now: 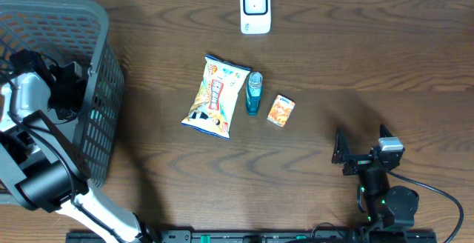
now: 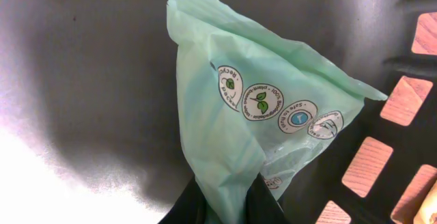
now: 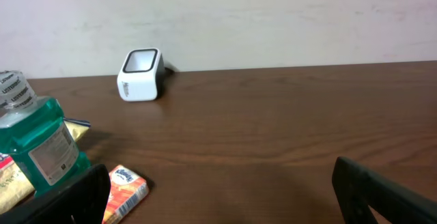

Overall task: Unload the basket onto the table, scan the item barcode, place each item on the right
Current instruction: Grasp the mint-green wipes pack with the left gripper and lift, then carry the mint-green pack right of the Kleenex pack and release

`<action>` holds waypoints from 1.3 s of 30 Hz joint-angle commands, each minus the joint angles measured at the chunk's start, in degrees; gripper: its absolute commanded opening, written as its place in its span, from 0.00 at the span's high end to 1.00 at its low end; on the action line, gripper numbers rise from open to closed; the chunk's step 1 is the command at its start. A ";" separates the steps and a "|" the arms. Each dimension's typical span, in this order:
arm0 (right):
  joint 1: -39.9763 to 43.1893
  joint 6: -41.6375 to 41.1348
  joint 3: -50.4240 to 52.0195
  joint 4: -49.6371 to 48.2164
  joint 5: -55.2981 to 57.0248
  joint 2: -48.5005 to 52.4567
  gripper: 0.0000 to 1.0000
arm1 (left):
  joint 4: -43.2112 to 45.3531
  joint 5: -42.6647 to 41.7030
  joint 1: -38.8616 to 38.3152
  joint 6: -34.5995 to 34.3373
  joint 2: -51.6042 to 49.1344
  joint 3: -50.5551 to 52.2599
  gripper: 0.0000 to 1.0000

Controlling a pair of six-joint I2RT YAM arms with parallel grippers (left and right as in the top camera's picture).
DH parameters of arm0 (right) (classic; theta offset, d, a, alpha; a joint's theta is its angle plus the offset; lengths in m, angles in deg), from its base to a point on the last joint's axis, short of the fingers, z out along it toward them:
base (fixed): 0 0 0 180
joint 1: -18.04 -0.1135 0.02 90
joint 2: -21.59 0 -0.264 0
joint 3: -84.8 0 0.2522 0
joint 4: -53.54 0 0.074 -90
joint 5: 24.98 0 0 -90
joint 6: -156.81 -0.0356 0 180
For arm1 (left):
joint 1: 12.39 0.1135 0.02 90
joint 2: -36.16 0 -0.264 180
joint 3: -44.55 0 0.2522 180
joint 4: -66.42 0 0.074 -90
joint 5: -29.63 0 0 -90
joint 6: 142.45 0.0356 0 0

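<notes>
The left gripper (image 2: 224, 200) is clamping tight on the lower end of a green pouch (image 2: 252, 115) inside the grey mesh basket (image 1: 100, 87) at the table's left edge, its two dark fingers (image 2: 183, 209) pinching the crinkled plastic from either side. In the left wrist view the pouch is rising away from the fingers to a pointed corner, a row of round printed emblems is facing the camera, and the basket's slotted wall is showing wood through its openings on the right. From overhead the left arm is reaching over the basket's rim, and the pouch itself is hidden from that camera. The white scanner (image 1: 255, 7) is standing at the far edge of the wooden table (image 1: 370, 65), well apart from the basket. Near the table's middle a snack bag (image 1: 217, 96) is lying flat, a blue-green mouthwash bottle (image 1: 254, 92) is standing just beside its right edge, and a small orange packet (image 1: 281, 110) is resting near the bottle. The right gripper (image 3: 220, 169) is waiting at the near right side of the table with its jaws spread wide and nothing between them, facing the scanner (image 3: 141, 74) across bare wood.
</notes>
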 commanded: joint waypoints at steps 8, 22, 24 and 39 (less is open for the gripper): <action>0.20 0.52 0.07 0.20 0.07 -0.09 0.01 | 1.49 12.41 0.33 -4.92 5.64 -2.89 0.93; 0.20 0.52 0.07 0.22 0.07 -0.09 0.01 | 5.53 3.72 0.24 -18.62 26.14 -2.89 0.93; 0.20 0.52 0.07 0.22 0.04 -0.09 0.01 | 5.64 2.05 0.24 -19.28 28.22 -2.89 0.93; 0.20 0.52 0.07 0.22 0.07 -0.04 0.01 | 15.89 -7.74 0.24 -43.63 44.33 -2.89 0.93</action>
